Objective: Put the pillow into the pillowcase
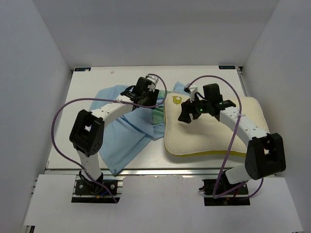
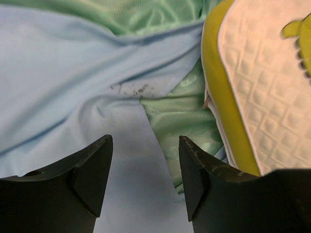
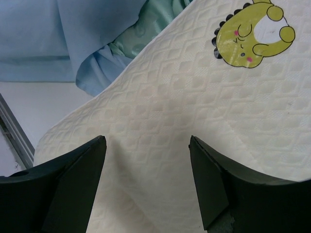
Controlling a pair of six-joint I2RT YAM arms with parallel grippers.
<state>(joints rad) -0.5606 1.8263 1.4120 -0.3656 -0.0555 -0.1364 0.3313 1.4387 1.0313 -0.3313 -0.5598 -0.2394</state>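
**Top external view.** The pillow (image 1: pixel 214 131) is lying flat on the right half of the white bench (image 1: pixel 92 85). Its dimpled cream face is turned up and its yellow band (image 1: pixel 204 154) is showing along the near edge. The pillowcase (image 1: pixel 121 138) is lying crumpled on the left half, mostly light blue face up. Its right edge is meeting the pillow's left side, where a strip of mint green is showing. The pillow is lying outside the pillowcase. The left hand (image 1: pixel 148 94) is over the far part of the pillowcase. The right hand (image 1: pixel 185 114) is hovering over the pillow's far left portion, near the corner mark (image 1: pixel 176 99). From this height the spacing of either hand's fingers is hard to make out.

**Left wrist view.** The left hand's fingers (image 2: pixel 92 170) are standing spread, with nothing between them, over light blue fabric. Only this view is showing the folds where blue is giving way to glossy green, a faint dark print on the blue, and the yellow band rising just beside the green cloth. Whether the fingertips are touching the fabric cannot be told.

**Right wrist view.** The right hand's fingers (image 3: pixel 77 179) are likewise standing spread, gripping nothing, over the pillow's quilted face. Only here is the corner mark reading as a yellow-green cartoon creature with a spiked back. The pillow's far and right edges are being cut off by the frame. The pillowcase is appearing only as a bunched blue and green fold at upper left.
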